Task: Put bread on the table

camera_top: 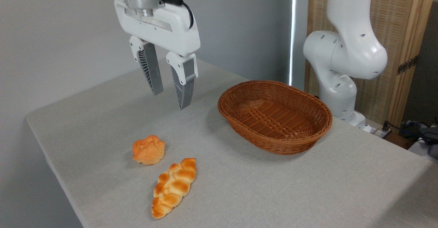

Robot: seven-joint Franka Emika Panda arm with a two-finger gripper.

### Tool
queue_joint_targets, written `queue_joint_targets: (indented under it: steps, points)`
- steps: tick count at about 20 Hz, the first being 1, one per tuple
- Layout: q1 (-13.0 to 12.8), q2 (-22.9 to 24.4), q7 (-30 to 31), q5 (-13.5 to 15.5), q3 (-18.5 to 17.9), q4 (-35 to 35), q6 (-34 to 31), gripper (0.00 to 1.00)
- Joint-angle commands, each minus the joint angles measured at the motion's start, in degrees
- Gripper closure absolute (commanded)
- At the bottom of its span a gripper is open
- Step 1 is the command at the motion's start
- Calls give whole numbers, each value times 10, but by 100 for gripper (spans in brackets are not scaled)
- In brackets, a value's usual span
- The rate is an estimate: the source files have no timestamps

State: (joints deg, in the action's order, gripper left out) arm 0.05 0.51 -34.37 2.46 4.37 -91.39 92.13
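Both fingers (183, 84) hang spread apart with nothing between them, well above the worktop (273, 187) and clear of everything on it; the bread (174, 187), a braided golden loaf, lies flat on the grey cloth near the front edge, its upper end just beside a small round orange bun (149, 149) but not touching it; a brown wicker basket (273, 142) stands to the right, nothing visible inside it.
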Motion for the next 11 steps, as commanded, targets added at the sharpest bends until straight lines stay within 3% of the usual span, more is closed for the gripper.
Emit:
queue_joint_targets:
  steps: [1, 11]
  points:
    - [8, 7, 19, -40, 20, 2, -14, 0]
    - [9, 3, 12, -36, 20, 2, -13, 0]
